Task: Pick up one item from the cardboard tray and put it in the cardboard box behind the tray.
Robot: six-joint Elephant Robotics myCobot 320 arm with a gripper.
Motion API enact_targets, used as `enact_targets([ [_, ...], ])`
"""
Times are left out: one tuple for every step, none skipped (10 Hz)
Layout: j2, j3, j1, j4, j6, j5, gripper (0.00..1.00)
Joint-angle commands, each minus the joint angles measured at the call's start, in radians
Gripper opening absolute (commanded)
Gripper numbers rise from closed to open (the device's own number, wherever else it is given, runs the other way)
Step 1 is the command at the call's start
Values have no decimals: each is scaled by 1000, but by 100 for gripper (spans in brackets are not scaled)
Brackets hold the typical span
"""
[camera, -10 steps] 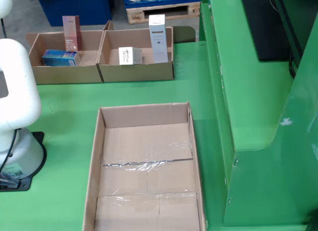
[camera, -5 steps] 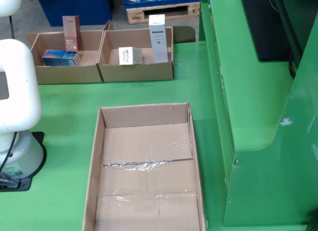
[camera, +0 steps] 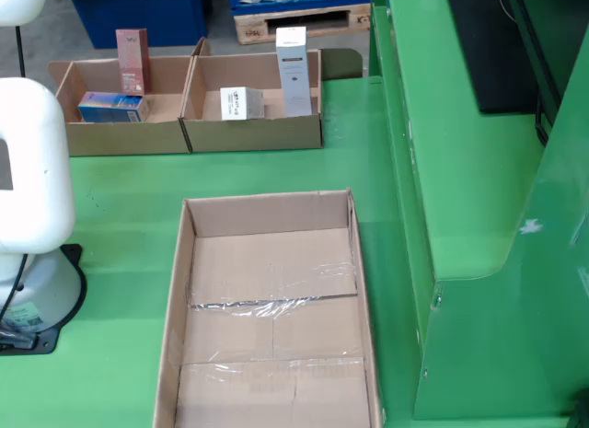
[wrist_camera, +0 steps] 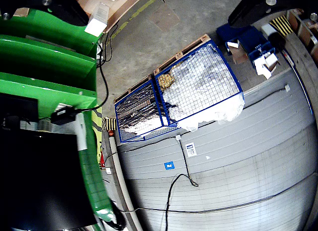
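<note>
In the fixed view, a long cardboard tray (camera: 272,308) lies open on the green surface (camera: 120,207), its taped floor bare, and the white arm (camera: 28,161) stands just left of it. Behind the tray sit two cardboard boxes side by side: the left box (camera: 124,124) holds a blue carton (camera: 110,107) and an upright red carton (camera: 132,60), the right box (camera: 258,120) a small white carton (camera: 241,103) and a tall grey carton (camera: 294,71). The wrist view points away from the tray toward a blue wire cage (wrist_camera: 179,92) on the floor, with only the dark tips of the hand (wrist_camera: 149,5) at its top corners, set wide apart and holding nothing.
</note>
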Motion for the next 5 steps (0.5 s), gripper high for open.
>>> enact_targets([
  [413,21,-432,-980,14,450,100],
  [515,-103,-474,-985,13,460,100],
  [515,-103,-474,-985,13,460,100],
  [736,-447,-508,-852,31,459,100],
  [957,-694,-579,-811,48,461,100],
])
